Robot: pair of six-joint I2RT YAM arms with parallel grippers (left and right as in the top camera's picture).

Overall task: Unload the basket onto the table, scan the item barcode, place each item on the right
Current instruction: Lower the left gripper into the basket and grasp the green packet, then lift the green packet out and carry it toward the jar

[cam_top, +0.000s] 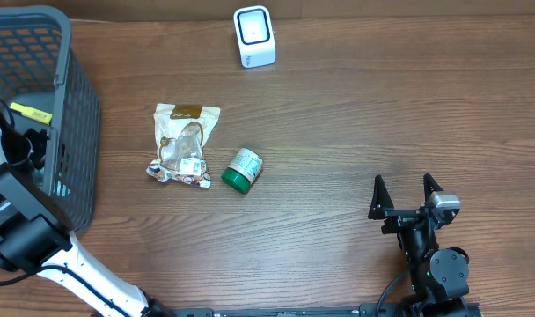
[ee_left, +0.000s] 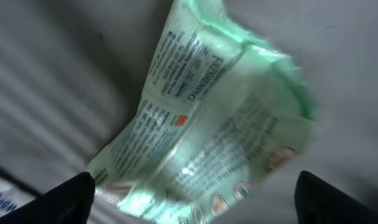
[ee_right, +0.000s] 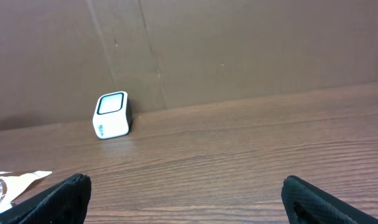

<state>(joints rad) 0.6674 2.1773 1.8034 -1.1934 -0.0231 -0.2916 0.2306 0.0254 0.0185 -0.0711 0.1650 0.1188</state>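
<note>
Left claw (ee_left: 192, 196) over green packet (ee_left: 207, 118) in basket (cam_top: 78, 132), pouch (cam_top: 184, 145), jar (cam_top: 243, 170), scanner (cam_top: 253, 35) outside

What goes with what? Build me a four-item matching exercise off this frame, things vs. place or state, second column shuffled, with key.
Column 1
1. scanner
2. green-lidded jar
3. green packet
4. right gripper

Column 2
A. on its side, beside the snack bag
B. under the left gripper, inside the basket
C. open, holding nothing
D. upright at the far edge of the table

Pairs: 1-D, 2-A, 3-B, 4-C
</note>
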